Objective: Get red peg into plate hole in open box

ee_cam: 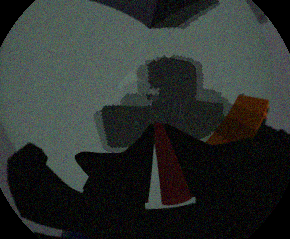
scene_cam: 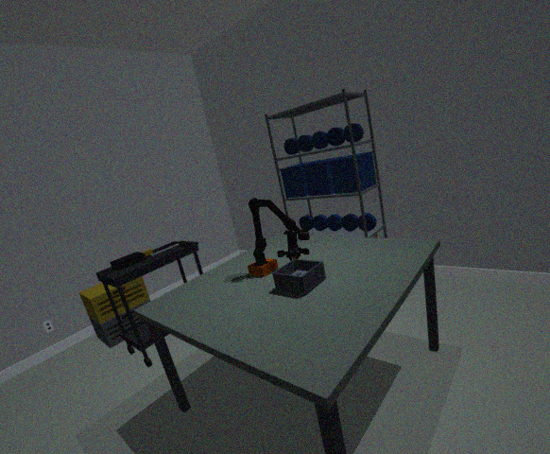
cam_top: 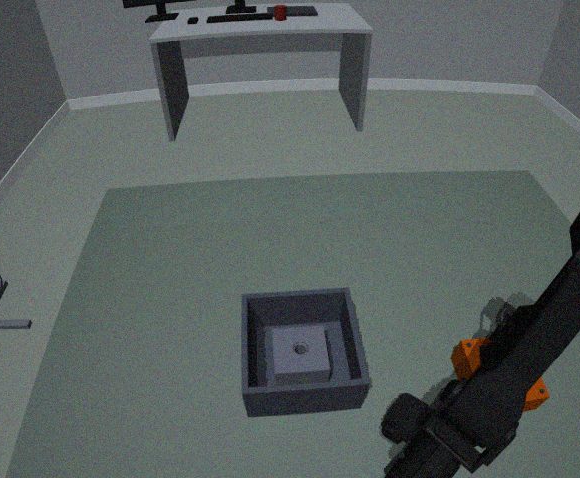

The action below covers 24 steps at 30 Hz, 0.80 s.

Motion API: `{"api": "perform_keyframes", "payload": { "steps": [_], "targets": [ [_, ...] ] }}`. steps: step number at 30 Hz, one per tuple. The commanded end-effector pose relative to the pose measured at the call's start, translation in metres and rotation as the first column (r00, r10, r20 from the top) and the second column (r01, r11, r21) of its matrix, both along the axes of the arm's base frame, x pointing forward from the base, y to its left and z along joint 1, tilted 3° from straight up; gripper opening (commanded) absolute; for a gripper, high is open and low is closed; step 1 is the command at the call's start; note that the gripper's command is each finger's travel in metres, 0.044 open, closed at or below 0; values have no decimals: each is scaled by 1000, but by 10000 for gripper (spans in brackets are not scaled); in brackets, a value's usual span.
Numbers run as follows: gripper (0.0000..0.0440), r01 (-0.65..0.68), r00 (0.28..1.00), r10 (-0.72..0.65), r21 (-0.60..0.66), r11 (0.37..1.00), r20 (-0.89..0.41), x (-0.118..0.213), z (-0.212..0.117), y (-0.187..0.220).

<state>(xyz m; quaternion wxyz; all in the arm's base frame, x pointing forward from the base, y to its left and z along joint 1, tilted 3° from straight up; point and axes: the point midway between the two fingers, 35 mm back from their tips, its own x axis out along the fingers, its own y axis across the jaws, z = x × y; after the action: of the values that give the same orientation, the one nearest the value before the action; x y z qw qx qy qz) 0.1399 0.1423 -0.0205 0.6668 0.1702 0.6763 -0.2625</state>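
Note:
The red peg (ee_cam: 173, 174) shows in the wrist view as a long strip between the fingers, its wide end towards the camera. My gripper (ee_cam: 158, 127) (scene_cam: 293, 256) is shut on it, the fingertips close together and pointing down. In the top view the fingertips and peg are out of view; in the exterior view the peg cannot be made out. The open grey box (cam_top: 306, 402) (scene_cam: 285, 285) (ee_cam: 135, 11) stands on the table to one side of the gripper. The plate (cam_top: 287, 359) lies on its bottom, and its round hole (cam_top: 300, 348) is empty.
The orange arm base (cam_top: 467, 359) (scene_cam: 263, 268) (ee_cam: 244, 119) stands close to the gripper. The arm (cam_top: 542, 319) reaches over it from the right in the top view. The box walls rise around the plate. The gripper's shadow falls on the table in the wrist view.

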Motion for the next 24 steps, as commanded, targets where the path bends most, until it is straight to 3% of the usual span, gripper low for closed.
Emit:
{"api": "perform_keyframes", "payload": {
  "steps": [1,13,24],
  "targets": [
    [9,1,1000,-1,-23,1000,11,6,3,0],
    [0,-8,996,11,-36,999,93,34,51,6],
    [0,77,982,-68,-47,996,176,68,95,-2]
  ]
}}
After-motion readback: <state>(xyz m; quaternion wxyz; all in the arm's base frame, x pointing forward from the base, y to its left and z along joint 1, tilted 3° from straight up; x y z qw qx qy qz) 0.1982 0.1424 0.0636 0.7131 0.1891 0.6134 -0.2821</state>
